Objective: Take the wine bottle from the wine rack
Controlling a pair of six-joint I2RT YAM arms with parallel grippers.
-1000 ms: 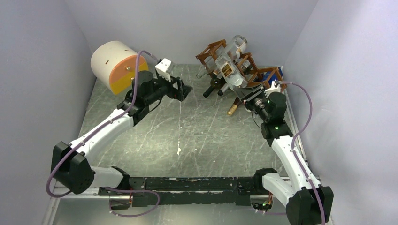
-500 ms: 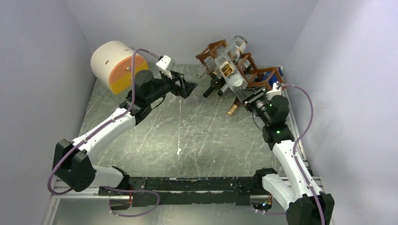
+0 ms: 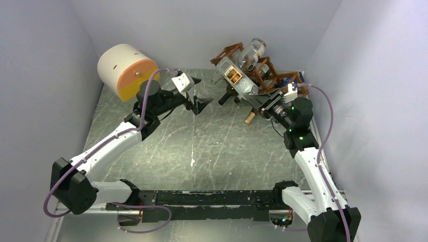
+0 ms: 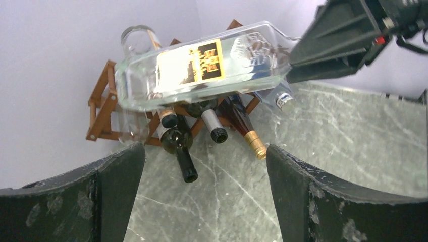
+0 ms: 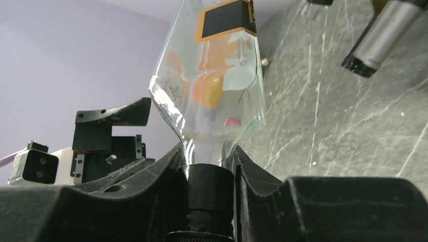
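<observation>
Gripping clear, gold-labelled wine bottle (image 3: pixel 236 78) by black cap (image 5: pixel 204 187): right hand (image 3: pixel 261 101); left hand (image 3: pixel 199 93) spread.

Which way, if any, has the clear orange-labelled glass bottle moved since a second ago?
Yes: the bottle swung leftward, over the reddish-brown wooden wine rack's left end.

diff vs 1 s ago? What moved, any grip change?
The clear glass bottle with the orange-and-black label, neck clamped in the right gripper, swung its body leftward. The left gripper edged toward it and rolled, jaws open and empty. No grip change. The reddish-brown wooden wine rack, the dark bottles in it and the white-and-orange cylinder stayed put.
</observation>
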